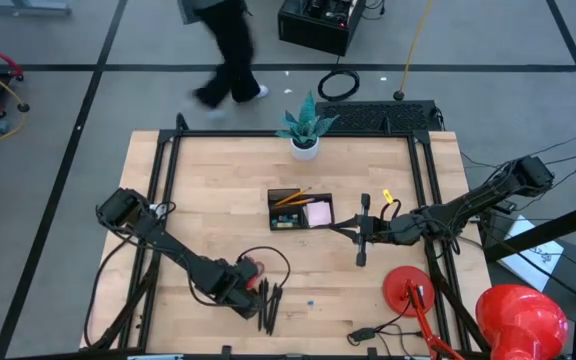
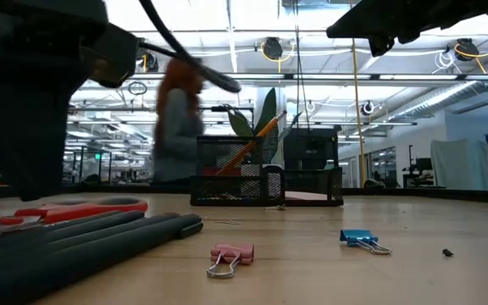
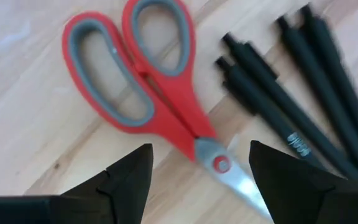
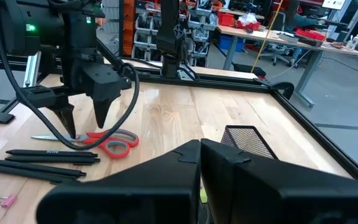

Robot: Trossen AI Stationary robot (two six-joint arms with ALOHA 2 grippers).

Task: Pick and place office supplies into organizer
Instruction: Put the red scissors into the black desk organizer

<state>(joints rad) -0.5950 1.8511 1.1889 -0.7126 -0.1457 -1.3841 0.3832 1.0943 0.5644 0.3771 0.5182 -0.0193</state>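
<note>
Left wrist view shows the red-handled scissors with grey inner loops (image 3: 148,93) lying flat on the light wooden table (image 3: 30,137). Their silver blades are shut. Four black pens (image 3: 291,112) lie just beside them. The left gripper (image 3: 201,177) hangs over the scissors with its two dark fingers wide apart, holding nothing. The right gripper (image 4: 199,163) is closed tight and empty, near the black mesh organizer tray (image 1: 300,209), which holds an orange pencil (image 1: 290,198) and a pink sticky-note pad (image 1: 318,214).
</note>
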